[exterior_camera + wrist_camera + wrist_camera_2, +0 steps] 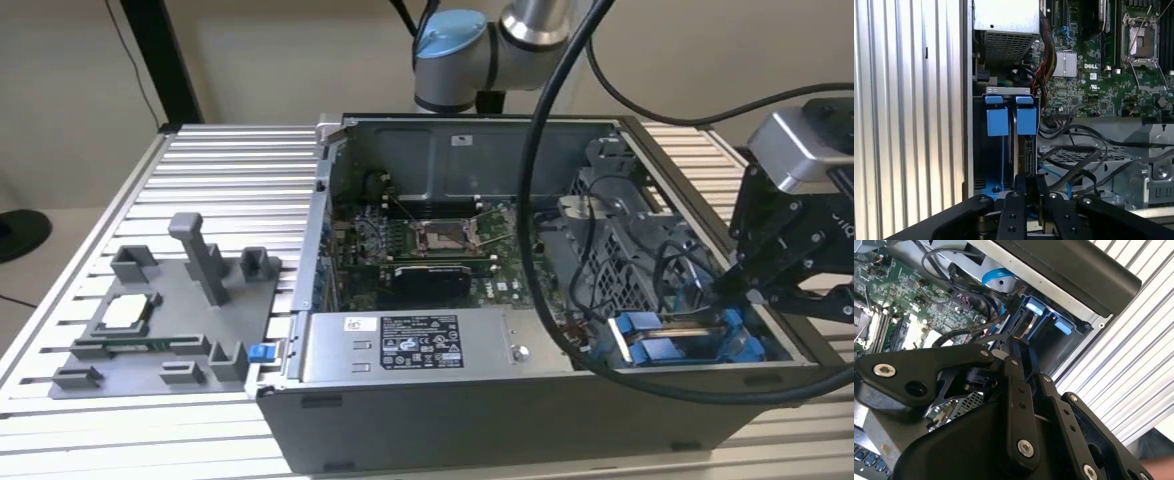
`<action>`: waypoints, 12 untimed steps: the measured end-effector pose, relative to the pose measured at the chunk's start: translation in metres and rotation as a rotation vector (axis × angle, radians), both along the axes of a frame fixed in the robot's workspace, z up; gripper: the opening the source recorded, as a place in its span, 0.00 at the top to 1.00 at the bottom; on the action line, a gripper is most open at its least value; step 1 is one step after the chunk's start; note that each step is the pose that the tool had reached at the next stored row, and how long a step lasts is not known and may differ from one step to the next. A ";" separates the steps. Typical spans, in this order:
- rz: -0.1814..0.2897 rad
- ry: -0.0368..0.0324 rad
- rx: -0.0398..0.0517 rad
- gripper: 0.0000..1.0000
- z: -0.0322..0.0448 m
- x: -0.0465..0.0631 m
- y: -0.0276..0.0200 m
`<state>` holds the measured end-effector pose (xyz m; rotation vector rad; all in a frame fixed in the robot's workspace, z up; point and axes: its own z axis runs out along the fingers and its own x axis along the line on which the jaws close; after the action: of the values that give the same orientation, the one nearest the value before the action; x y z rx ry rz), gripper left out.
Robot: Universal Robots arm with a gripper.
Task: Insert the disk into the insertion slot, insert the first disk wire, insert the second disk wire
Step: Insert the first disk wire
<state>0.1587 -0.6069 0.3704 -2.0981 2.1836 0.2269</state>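
**As the claw (1030,179) is closed beside the disk (1027,150), care is called for**

Where the claw's tips meet in the first wrist view, the disk's end appears to be just beside them, the drive being stood edge-on in the insertion slot (1009,91), at a corner of the computer case (534,420) on the ribbed tabletop (227,160). The disk is judged dense, rigid and shock-sensitive, with slick faces; its blue carrier edges are best gripped.
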 end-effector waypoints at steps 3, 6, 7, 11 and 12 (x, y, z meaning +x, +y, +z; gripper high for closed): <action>-0.026 0.0000 0.0002 1.00 -0.0024 0.000 0.0002; -0.047 0.0002 0.0004 1.00 -0.0053 0.000 0.0013; -0.052 0.0005 0.0003 1.00 -0.0058 0.000 0.0017; -0.072 0.0070 0.0001 1.00 -0.0071 0.000 0.0038; -0.075 0.0099 0.0001 1.00 -0.0072 0.000 0.0041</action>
<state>0.1587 -0.6028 0.3632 -2.0147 2.2624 0.2314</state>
